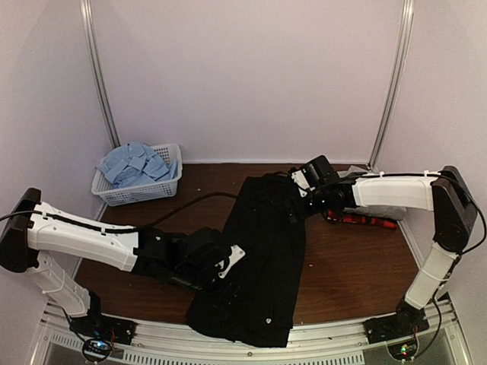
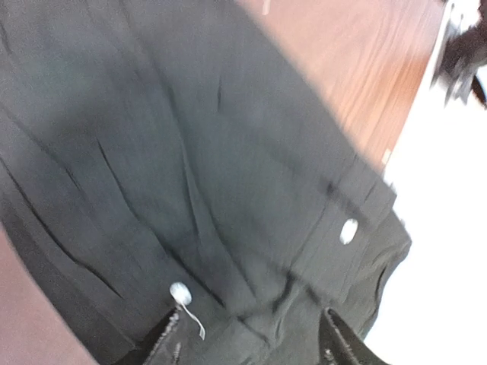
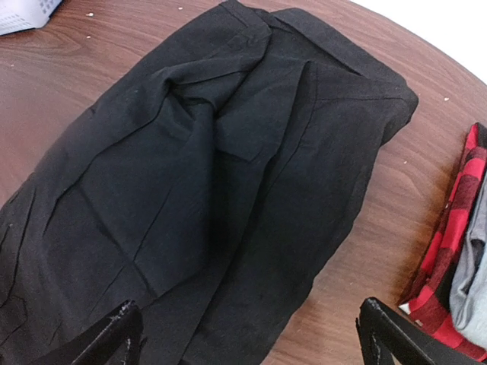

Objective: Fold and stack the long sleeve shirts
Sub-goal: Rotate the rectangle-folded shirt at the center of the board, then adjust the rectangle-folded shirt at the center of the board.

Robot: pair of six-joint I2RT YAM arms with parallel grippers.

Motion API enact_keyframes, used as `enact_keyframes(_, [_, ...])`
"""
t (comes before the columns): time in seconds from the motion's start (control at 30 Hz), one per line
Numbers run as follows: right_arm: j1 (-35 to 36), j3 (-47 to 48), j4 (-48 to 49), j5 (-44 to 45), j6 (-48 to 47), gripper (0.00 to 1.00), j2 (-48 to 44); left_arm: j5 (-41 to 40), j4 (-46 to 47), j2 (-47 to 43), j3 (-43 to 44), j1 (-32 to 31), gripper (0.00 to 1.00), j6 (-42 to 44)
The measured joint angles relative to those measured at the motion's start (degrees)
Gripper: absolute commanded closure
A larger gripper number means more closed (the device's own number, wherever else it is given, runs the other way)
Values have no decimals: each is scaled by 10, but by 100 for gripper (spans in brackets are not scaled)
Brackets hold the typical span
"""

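The black long sleeve shirt (image 1: 262,255) lies folded into a long strip from the back middle of the table to the near edge, where its end hangs over. My left gripper (image 1: 232,270) is low over the strip's near left side. In the left wrist view its jaws (image 2: 251,338) stand apart over the cloth (image 2: 228,152), beside a white button (image 2: 180,292). My right gripper (image 1: 298,199) hovers open above the far end of the shirt (image 3: 213,175), with nothing between its fingers (image 3: 122,327). A red-and-black plaid shirt (image 3: 449,251) and a grey shirt (image 3: 472,274) lie together at the right.
A white mesh basket (image 1: 141,190) at the back left holds a crumpled light blue shirt (image 1: 133,163). The red plaid shirt (image 1: 365,220) lies under the right forearm. Bare brown table (image 1: 350,266) shows to the right of the black shirt. Pale walls enclose the back and sides.
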Motion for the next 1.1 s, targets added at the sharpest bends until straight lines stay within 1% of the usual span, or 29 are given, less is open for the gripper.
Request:
enact_keyframes(0.1, [5,-25,18,-10,14,3,-16,-39,12,-20,29,0,32,11])
enact_keyframes(0.2, [6,-33,36,-21,28,4,-10,-75,26,-37,38,3,24,14])
enact_keyframes(0.37, [6,-25,79,-34,45,2,27,-121,33,-65,35,23,15,10])
enact_keyframes(0.63, [6,36,102,-45,65,0,127,-163,59,-83,25,76,11,-2])
enact_keyframes(0.77, [3,70,102,-49,79,0,162,-184,61,-83,25,79,10,-2])
enact_keyframes(1.1, [-28,102,99,-69,92,0,209,-216,54,-83,25,89,8,-2])
